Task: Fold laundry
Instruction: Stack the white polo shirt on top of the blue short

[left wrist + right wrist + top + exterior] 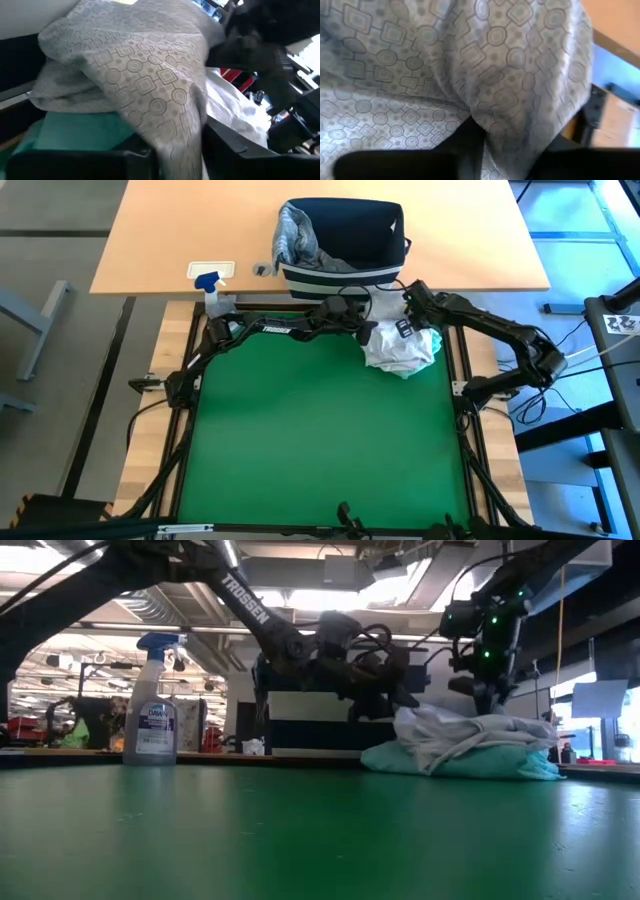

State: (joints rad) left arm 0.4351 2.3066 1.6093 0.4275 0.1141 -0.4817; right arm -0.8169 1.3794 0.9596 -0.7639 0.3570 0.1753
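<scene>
A white garment with a fine geometric print point(400, 352) lies bunched on a mint-teal garment point(480, 766) at the far right of the green mat point(310, 430). My left gripper point(372, 330) reaches across from the left to the pile's left side. My right gripper point(408, 328) comes down onto its far side. Both have the printed cloth between their fingers. A grey garment point(295, 235) hangs over the left rim of the navy striped basket point(340, 275). My left gripper point(177, 161) has a hanging fold of the printed garment point(175, 135) between its two fingers, coming nearly level from the table's left. The cloth drapes slack over the teal garment point(80, 132) and rests on the pile. My right gripper point(510, 162) has a bunched fold of the same garment point(512, 132) between its fingers, slanting down from above. The cloth is slack and wrinkled, and how many layers are caught cannot be seen.
A spray bottle point(212, 295) stands at the mat's far left corner. The basket sits on the wooden table just beyond the pile. A small white object point(210, 270) lies on that table. The near and left parts of the mat are bare.
</scene>
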